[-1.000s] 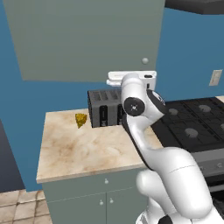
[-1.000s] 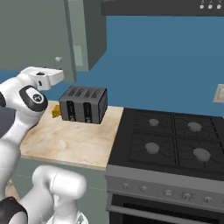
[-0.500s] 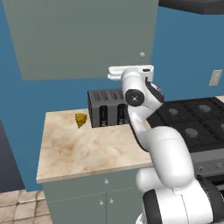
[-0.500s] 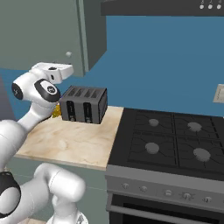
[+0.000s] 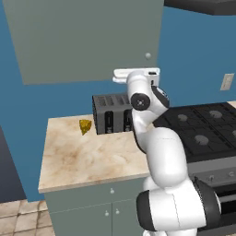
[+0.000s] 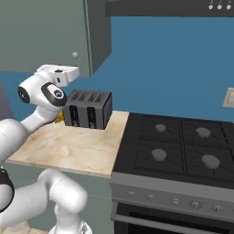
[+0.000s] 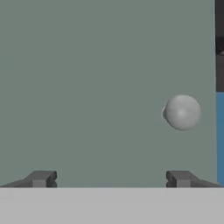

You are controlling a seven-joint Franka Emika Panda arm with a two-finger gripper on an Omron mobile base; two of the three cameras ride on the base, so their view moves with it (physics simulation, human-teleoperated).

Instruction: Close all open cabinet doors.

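Note:
A large grey-green cabinet door (image 5: pixel 87 39) hangs above the counter, its round silver knob (image 5: pixel 148 56) near the lower right corner. My gripper (image 5: pixel 136 73) is raised just under the door's lower edge, below and left of the knob. From the right, the gripper (image 6: pixel 68 72) points at the door (image 6: pixel 41 36), just below its knob (image 6: pixel 75 55). In the hand view the door panel (image 7: pixel 87 78) is very close, with the knob (image 7: pixel 183 112) up and to the right. The gripper (image 7: pixel 110 179) is open and holds nothing.
A black toaster (image 5: pixel 112 113) stands on the marble counter (image 5: pixel 73 156) directly below my hand, with a yellow wedge (image 5: pixel 85 126) to its left. A black stove (image 6: pixel 183 151) lies to the right, under a range hood (image 6: pixel 169 7).
My hand has risen and pushed forward toward the door. The door has swung in toward the cabinet front.

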